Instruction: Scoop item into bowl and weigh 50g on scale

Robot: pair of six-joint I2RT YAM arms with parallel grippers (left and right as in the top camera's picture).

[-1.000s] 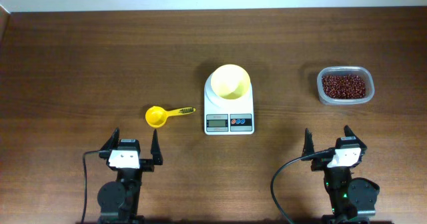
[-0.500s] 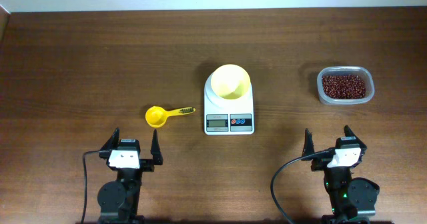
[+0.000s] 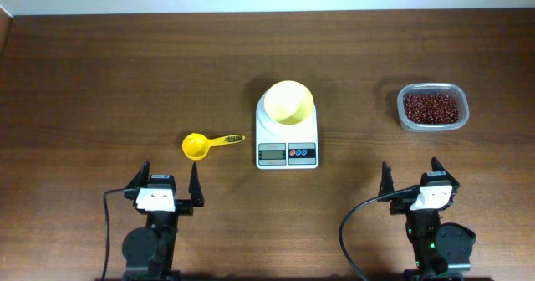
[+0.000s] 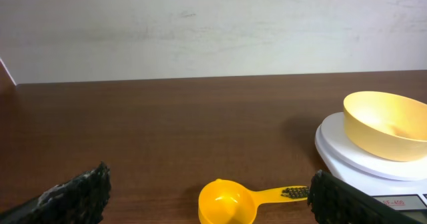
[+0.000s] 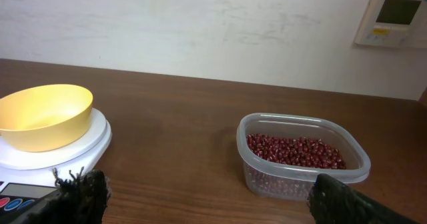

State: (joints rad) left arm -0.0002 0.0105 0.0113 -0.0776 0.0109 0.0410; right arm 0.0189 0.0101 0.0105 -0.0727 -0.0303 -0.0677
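The dark red-brown beans (image 3: 431, 108) fill a clear plastic container (image 3: 456, 114) at the right; they also show in the right wrist view (image 5: 296, 151). The pale-yellow bowl (image 3: 288, 102) stands empty on the white scale (image 3: 287, 154) at the centre; bowl (image 4: 387, 124) and scale (image 4: 353, 159) show in the left wrist view. A yellow scoop (image 3: 199, 145) lies left of the scale. My left gripper (image 3: 168, 178) is open, near the front edge, just in front of the scoop (image 4: 230, 201). My right gripper (image 3: 410, 173) is open, in front of the container.
The brown wooden table (image 3: 125, 72) ends at a pale wall along the back. A white wall panel (image 5: 392, 17) hangs at the upper right of the right wrist view. Black cables run from both arm bases at the front edge.
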